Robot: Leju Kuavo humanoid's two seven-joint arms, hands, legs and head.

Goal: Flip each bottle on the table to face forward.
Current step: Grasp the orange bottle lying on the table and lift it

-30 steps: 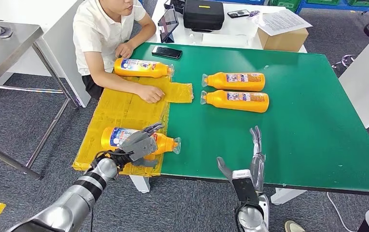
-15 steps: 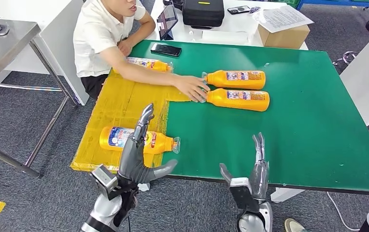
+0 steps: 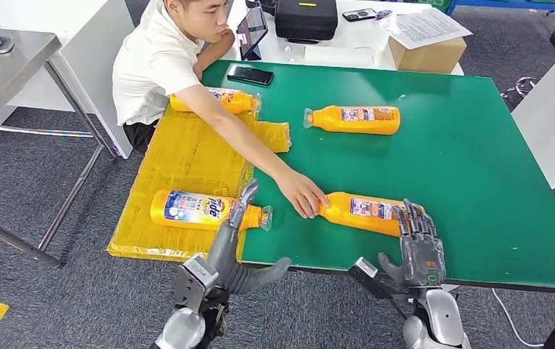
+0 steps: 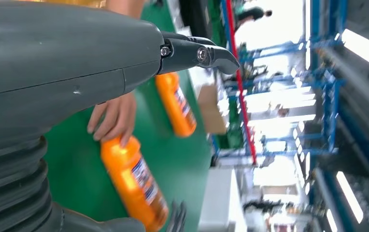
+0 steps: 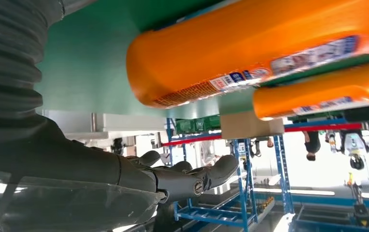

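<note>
At the tabletop's (image 3: pixel 478 182) near edge, the left robot hand (image 3: pixel 235 247) hovers empty with fingers spread before one bottle (image 3: pixel 205 209), the right robot hand (image 3: pixel 418 243), fingers upright and holding nothing, just beside another (image 3: pixel 369 212) touched by a person's hand (image 3: pixel 301 195).

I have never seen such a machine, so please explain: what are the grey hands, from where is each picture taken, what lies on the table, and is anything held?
The grey hands belong to a humanoid robot. One picture looks down from its head; the other two come from cameras at its wrists and appear turned. On the green table lie four orange bottles. A seated person's hand touches the cap end of the nearest bottle. The robot's right hand is raised at that bottle's other end; whether it touches is unclear. The left hand is open, holding nothing, near the bottle with the blue label.
</note>
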